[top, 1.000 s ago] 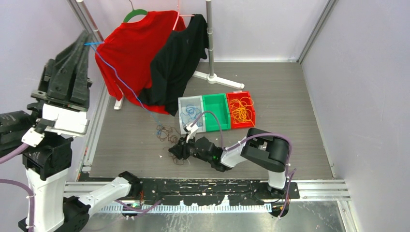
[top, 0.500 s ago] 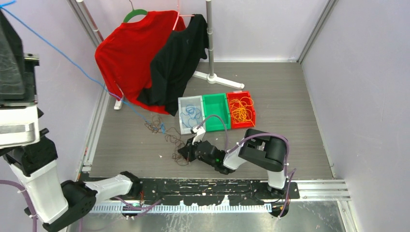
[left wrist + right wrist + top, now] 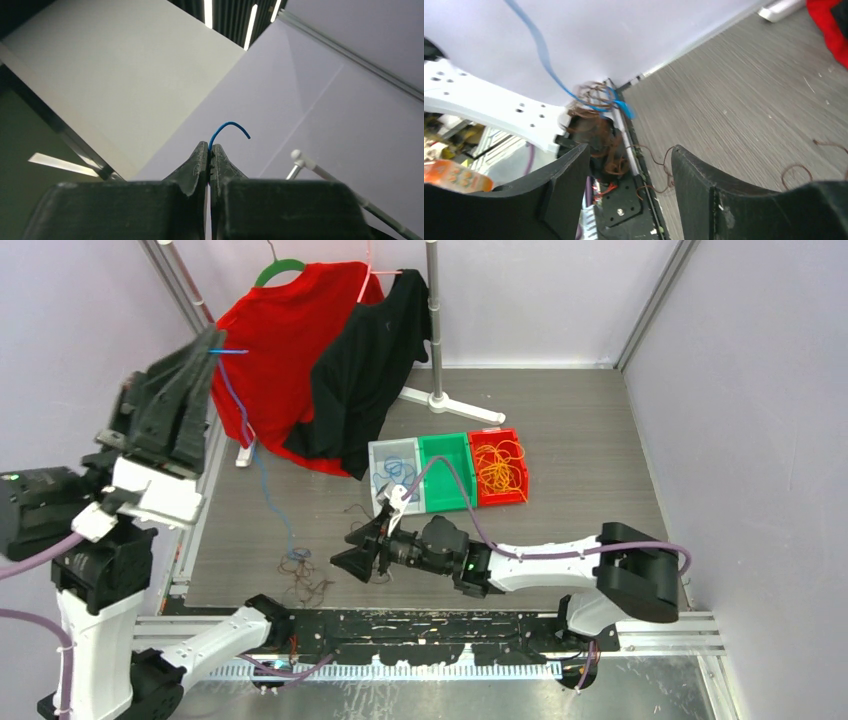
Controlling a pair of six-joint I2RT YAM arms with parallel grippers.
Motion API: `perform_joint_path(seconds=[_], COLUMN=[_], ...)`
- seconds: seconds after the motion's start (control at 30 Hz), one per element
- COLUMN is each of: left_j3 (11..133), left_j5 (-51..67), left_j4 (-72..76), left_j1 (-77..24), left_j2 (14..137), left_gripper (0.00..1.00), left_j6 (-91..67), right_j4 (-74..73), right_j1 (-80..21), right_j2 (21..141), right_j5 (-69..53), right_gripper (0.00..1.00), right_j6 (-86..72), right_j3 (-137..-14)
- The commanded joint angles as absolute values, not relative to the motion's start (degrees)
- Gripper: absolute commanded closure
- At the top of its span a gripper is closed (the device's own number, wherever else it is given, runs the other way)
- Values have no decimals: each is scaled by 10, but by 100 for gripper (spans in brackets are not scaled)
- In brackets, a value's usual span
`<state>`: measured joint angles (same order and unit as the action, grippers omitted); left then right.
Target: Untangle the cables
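At the table's (image 3: 580,430) front edge, the brown cable tangle (image 3: 305,585) is clinging to the blue cable's (image 3: 226,124) lower end, beside the right gripper (image 3: 345,562), whose fingers are standing wide and empty. Farther back and high up, the left gripper (image 3: 213,340) is pinching that blue cable's upper end.

Left arm (image 3: 95,640) reared upright at 8 o'clock, left pincer (image 3: 212,343) raised high towards 10 o'clock, jaws pressed together on a blue cable (image 3: 231,123), right arm (image 3: 545,558) stretched low from 4 o'clock towards 9 o'clock, right pincer (image 3: 345,562) close over the desk (image 3: 560,440), jaws standing apart.
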<state>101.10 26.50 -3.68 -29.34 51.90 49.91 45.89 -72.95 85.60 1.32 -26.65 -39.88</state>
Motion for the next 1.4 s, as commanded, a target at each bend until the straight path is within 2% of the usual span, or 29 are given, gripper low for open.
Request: perform_joint_path(seconds=[0.0,0.33,0.53,0.63,0.9,1.17,1.37], left_j3=[987,978,976,976,970,970,969], left_j5=[281,286,288,294,302,303,303], left_j4=[-41,-47,-49,-52,-53,-53,-53], left_j1=[-293,-293,-293,-292,-293,-293,-293], left_j2=[509,503,500,498,498,501,500], left_gripper=[100,100,100,100,100,100,100], left_j6=[463,455,448,444,441,442,444], right_j4=[401,369,301,287,300,302,414], right_j1=[-728,-727,-720,-705,-671,-666,-619], right_j2=[814,843,868,855,819,817,787], right_j5=[-60,-60,46,55,6,-14,-181], right_gripper=[34,31,36,38,40,40,41], right_j6=[-236,-189,-147,-163,-205,-214,-318], right_j3=[-436,-511,-558,-551,-495,-492,-451])
